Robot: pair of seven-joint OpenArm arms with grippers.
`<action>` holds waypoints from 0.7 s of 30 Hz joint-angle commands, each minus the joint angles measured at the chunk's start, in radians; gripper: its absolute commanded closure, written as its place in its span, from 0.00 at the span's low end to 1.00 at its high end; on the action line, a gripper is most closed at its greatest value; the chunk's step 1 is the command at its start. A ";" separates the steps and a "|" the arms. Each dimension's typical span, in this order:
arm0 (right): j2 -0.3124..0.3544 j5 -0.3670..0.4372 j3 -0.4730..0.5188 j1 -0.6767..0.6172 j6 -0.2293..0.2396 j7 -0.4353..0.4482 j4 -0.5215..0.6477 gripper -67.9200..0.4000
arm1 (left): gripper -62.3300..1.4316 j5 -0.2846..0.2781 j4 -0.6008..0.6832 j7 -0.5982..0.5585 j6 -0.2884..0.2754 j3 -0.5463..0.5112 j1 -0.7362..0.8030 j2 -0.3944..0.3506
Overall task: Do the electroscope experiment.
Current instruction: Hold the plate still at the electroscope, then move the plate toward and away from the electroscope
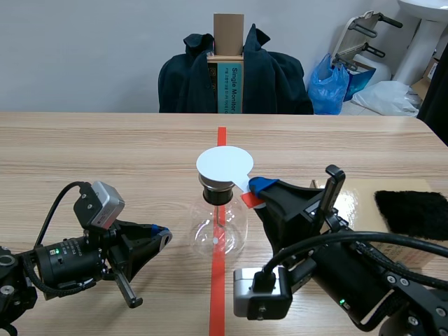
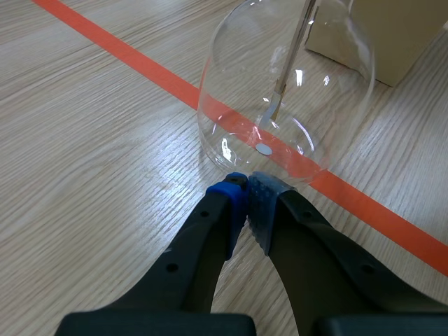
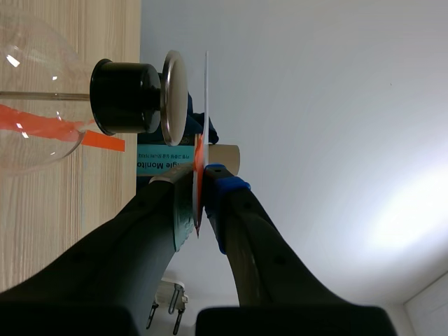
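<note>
Over the flask [image 1: 218, 234], white disc [image 1: 224, 164] masking metal plate [image 3: 173, 98], clamped in right pincer [image 3: 201, 183]

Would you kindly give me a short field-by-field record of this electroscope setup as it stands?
Electroscope: glass flask upright, black stopper, metal plate on top.
Paddle: white disc held flat just over the metal plate, small gap showing.
Right arm: right claw shut on the white disc's tab.
Left arm: left claw shut on nothing, tips by the flask's base.
Aside: black cloth lying on a tan board.
</note>
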 commanded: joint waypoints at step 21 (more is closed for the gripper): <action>0.007 0.003 0.003 0.001 -0.014 -0.229 0.013 0.98 | 0.93 -0.010 0.010 -0.014 0.002 -0.001 -0.013 0.000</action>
